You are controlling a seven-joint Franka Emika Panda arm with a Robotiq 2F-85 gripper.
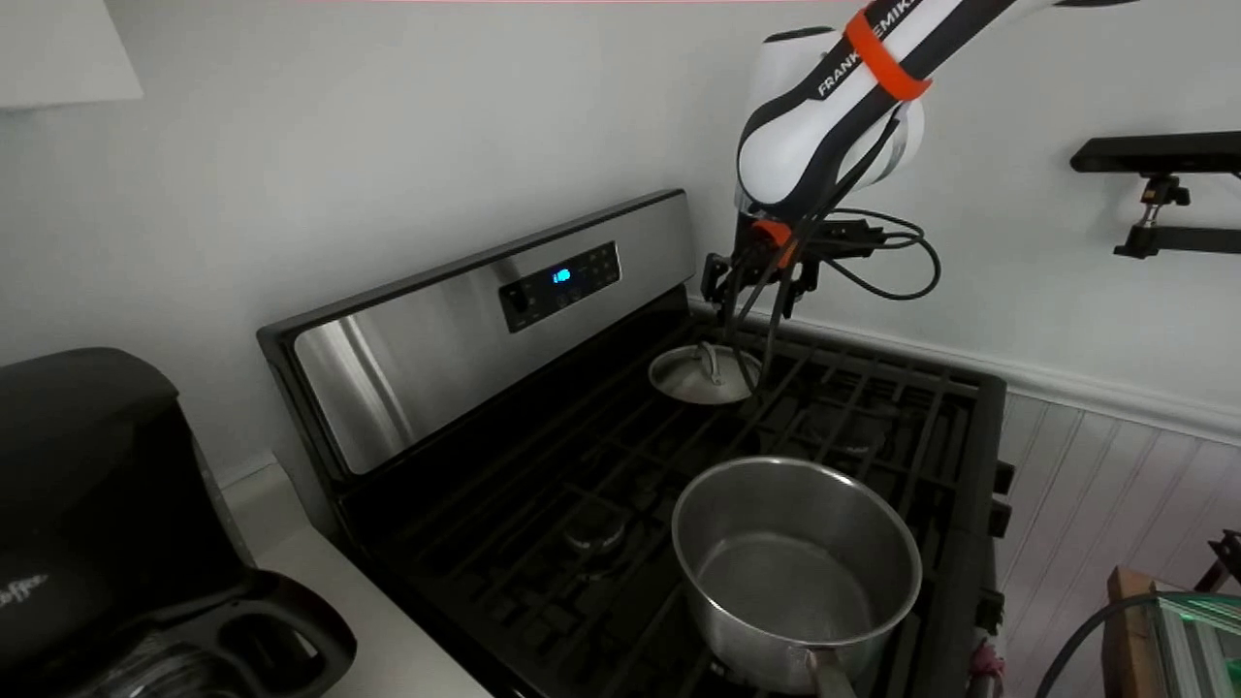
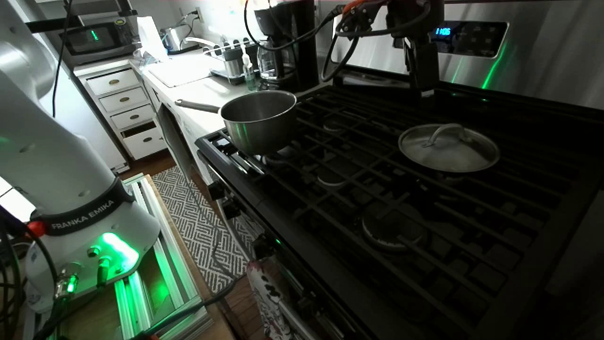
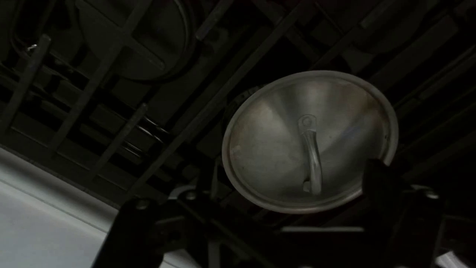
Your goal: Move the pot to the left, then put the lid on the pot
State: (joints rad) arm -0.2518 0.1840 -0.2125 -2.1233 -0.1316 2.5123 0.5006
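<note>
The pot (image 1: 742, 635) is a shiny steel saucepan with a long handle. It stands upright and uncovered on the stove grates in both exterior views (image 2: 259, 134), at the front corner by the counter, its handle pointing out over the stove's edge. The lid (image 1: 690, 381) lies handle up on the rear grates (image 2: 448, 153), apart from the pot. My gripper (image 1: 756, 296) is above the lid, not touching it, and also shows edge-on in an exterior view (image 2: 423, 85). In the wrist view the lid (image 3: 271, 156) and its arched handle lie between my wide-open, empty fingers (image 3: 293, 173).
The stove's upright back panel (image 1: 436, 339) with its display rises just behind the lid. A black coffee maker (image 1: 97, 504) stands on the counter beside the stove. A wall (image 1: 1096, 359) borders the stove's far side. Cables hang from my wrist.
</note>
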